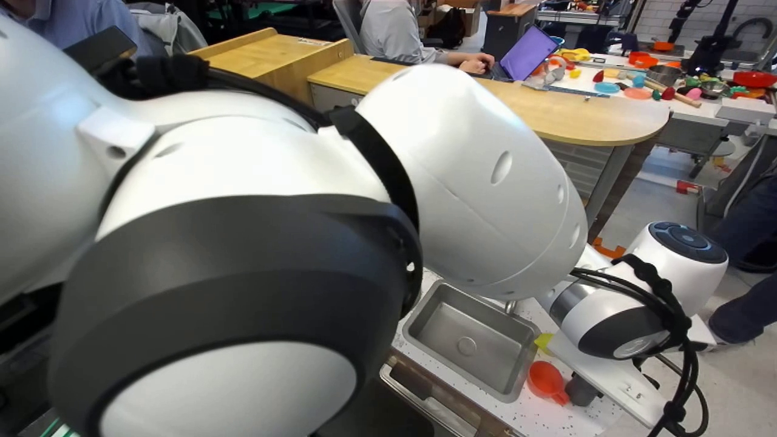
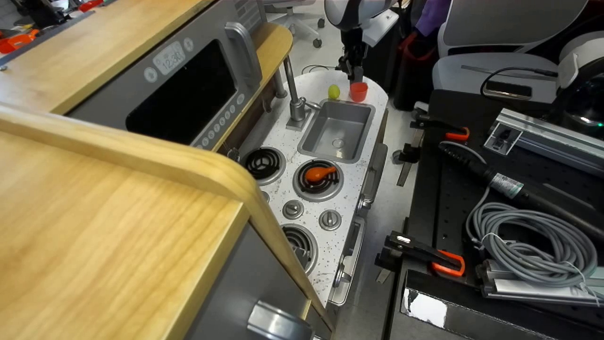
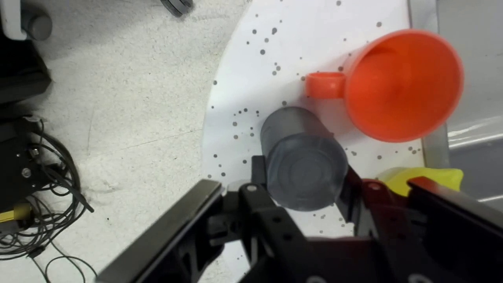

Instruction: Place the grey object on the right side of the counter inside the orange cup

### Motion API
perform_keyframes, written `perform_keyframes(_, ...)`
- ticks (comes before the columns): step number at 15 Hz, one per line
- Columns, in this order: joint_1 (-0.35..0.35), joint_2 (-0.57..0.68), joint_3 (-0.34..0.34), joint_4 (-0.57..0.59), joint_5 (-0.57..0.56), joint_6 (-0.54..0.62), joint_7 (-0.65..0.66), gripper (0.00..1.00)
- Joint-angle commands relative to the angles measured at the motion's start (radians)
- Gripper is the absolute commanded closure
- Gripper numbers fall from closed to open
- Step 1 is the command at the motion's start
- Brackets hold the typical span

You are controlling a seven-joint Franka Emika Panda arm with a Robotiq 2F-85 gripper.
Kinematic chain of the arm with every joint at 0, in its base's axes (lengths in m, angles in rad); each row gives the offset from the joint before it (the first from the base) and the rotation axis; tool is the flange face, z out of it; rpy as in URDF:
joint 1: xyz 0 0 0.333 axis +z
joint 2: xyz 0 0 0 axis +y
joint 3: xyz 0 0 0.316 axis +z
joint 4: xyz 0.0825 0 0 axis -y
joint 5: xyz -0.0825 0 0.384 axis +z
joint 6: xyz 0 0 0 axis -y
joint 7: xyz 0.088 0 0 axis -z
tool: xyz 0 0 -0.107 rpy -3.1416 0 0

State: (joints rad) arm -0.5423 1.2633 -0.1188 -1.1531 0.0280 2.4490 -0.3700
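Note:
The grey object (image 3: 306, 173) is a round cup-like cylinder at the rounded end of the white speckled counter (image 3: 235, 90). It also shows in both exterior views (image 1: 581, 390) (image 2: 358, 74). My gripper (image 3: 305, 175) has a finger against each side of it and is closing on it. I cannot tell whether it is lifted off the counter. The orange cup (image 3: 404, 86) stands upright beside it, open side up, its handle towards the grey object. The cup also shows in both exterior views (image 1: 546, 380) (image 2: 358, 92). In an exterior view the fingers are mostly hidden behind a white plate on the wrist.
A yellow object (image 3: 430, 179) lies beside the cup and the right finger. The sink basin (image 2: 325, 134) adjoins the cup, with a faucet (image 2: 297, 111) at its side. An orange item (image 2: 320, 174) lies on a burner. A wooden shelf (image 2: 273, 40) overhangs the counter's back.

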Motion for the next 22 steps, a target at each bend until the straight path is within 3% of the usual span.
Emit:
perform_keyframes(1,0.018,-0.027,-0.037,-0.013,-0.014,0.006,0.038,0.85)
perform_keyframes(8,0.058,-0.19,-0.086,-0.201,-0.015,0.062,0.019,0.88)
perform_keyframes(15,0.069,-0.353,-0.044,-0.396,0.011,0.033,0.004,0.88)
perform_keyframes(22,0.075,-0.371,0.001,-0.49,-0.009,0.051,0.018,0.88)
